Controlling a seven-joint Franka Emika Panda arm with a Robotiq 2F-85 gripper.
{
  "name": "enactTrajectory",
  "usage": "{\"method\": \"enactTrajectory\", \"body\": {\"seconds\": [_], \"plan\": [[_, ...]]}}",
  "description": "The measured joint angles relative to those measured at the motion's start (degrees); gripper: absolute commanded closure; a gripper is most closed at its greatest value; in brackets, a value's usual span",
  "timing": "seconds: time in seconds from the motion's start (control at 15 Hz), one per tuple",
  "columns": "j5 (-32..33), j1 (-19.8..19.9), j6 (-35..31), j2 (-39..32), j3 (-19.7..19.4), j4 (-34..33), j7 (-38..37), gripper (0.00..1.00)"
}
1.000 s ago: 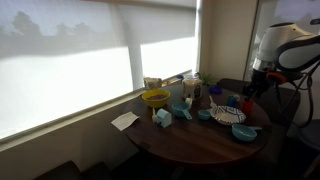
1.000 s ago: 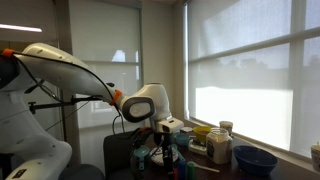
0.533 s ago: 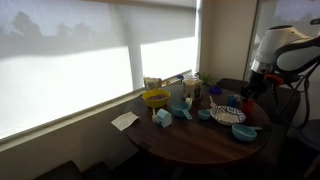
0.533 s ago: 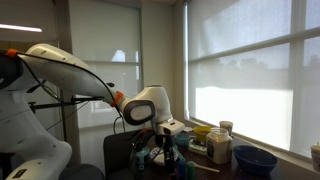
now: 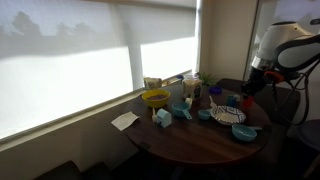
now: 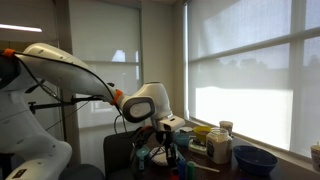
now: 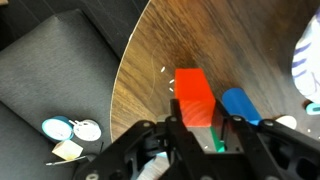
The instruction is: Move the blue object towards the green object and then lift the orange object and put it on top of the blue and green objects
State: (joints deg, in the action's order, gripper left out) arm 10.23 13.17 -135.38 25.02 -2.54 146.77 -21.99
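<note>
Squarely between the two dark fingers (image 7: 172,132) of the Robotiq gripper (image 7: 203,128): one red-orange rectangular block (image 7: 195,92), pinched on both long sides at its near end. Just beside it, to the right in the wrist view, one solid-blue block (image 7: 240,105), standing upright on the round wooden table (image 7: 150,60). Under the orange block's near end, one sliver of green block (image 7: 217,143), mostly hidden. Cannot tell whether orange touches green or blue. Past the table edge, on one dark grey cushion (image 7: 50,70), one pale-blue round disc, one white round disc and one yellowish scrap (image 7: 68,150). At the right border, part of one blue-patterned white plate (image 7: 310,55). Too small in the first exterior view to tell the three blocks apart.
</note>
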Motion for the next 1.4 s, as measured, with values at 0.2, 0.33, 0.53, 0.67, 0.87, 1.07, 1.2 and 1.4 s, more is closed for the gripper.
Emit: {"method": "enactTrajectory", "body": {"seconds": [0.2,0.33,0.53,0.67,0.87,1.07,1.2,1.4], "plan": [[0.0,0.0,0.3,2.1,0.3,-2.1,0.2,0.92],[-0.1,-0.3,0.9,3.5,0.4,-4.1,0.3,0.92],[-1.7,-0.5,2.8,3.9,0.7,-7.1,-0.3,0.92],[-3.2,-0.5,4.3,3.3,0.8,-8.6,-1.1,0.92],[-5.0,-0.5,6.3,1.6,0.7,-10.3,-2.2,0.92],[-5.3,-0.4,7.9,-0.5,0.7,-11.2,-3.7,0.92],[-5.4,-0.4,8.0,-1.7,0.6,-11.4,-4.4,0.92],[-5.7,-0.4,8.0,-3.5,0.5,-11.8,-4.9,0.92]]}}
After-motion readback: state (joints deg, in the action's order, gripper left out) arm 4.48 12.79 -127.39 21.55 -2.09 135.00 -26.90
